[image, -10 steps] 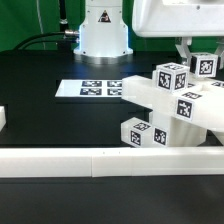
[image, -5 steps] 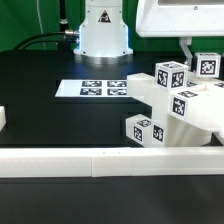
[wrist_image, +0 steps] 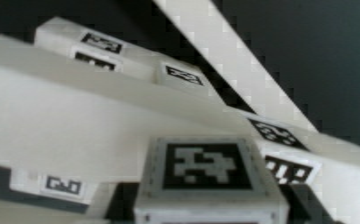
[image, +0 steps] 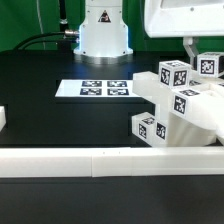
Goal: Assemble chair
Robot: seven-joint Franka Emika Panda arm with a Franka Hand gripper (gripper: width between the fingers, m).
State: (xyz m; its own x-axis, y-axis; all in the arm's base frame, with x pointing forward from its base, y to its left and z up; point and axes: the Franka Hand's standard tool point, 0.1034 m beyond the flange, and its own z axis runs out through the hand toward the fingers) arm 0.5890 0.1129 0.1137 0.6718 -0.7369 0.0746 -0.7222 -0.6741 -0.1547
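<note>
The chair (image: 180,110) is a cluster of joined chunky white pieces with black-and-white tags, at the exterior view's right, just behind the border rail. My gripper (image: 195,52) comes down from the top right onto its upper tagged post (image: 207,63). In the wrist view, the tagged square post (wrist_image: 203,165) sits between my dark fingers (wrist_image: 124,203), which press on both of its sides, so the gripper (wrist_image: 209,206) is shut on it. More tagged chair surfaces (wrist_image: 106,60) stretch beyond the post.
The marker board (image: 95,88) lies flat on the black table in front of the robot base (image: 103,30). The long low white border rail (image: 90,160) runs along the front. A small white piece (image: 3,118) sits at the exterior view's left edge.
The chair assembly and my gripper have shifted toward the exterior view's right. The lower tagged block has moved right along the rail.
</note>
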